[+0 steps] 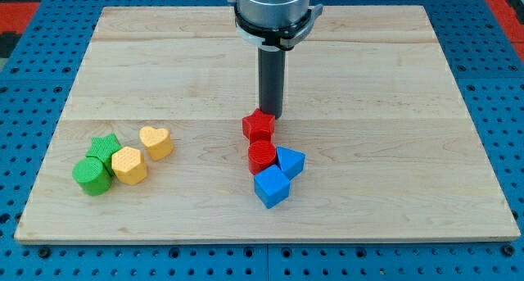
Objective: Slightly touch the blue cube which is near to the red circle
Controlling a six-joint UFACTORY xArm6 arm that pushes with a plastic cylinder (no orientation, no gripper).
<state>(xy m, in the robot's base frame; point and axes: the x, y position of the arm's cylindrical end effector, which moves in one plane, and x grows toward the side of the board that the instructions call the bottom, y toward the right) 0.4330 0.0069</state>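
A blue cube (272, 186) lies at the view's lower middle, touching the red circle (262, 156) just above and left of it. A second blue block (291, 161), of angular shape, sits to the circle's right. A red star (259, 125) lies right above the circle. My tip (271, 115) stands just above and right of the red star, at its upper edge, well above the blue cube.
At the view's left is a cluster: a green star (104, 147), a green cylinder (92, 175), a yellow hexagon-like block (129, 165) and a yellow heart (155, 141). The wooden board (262, 68) ends in edges over a blue pegboard.
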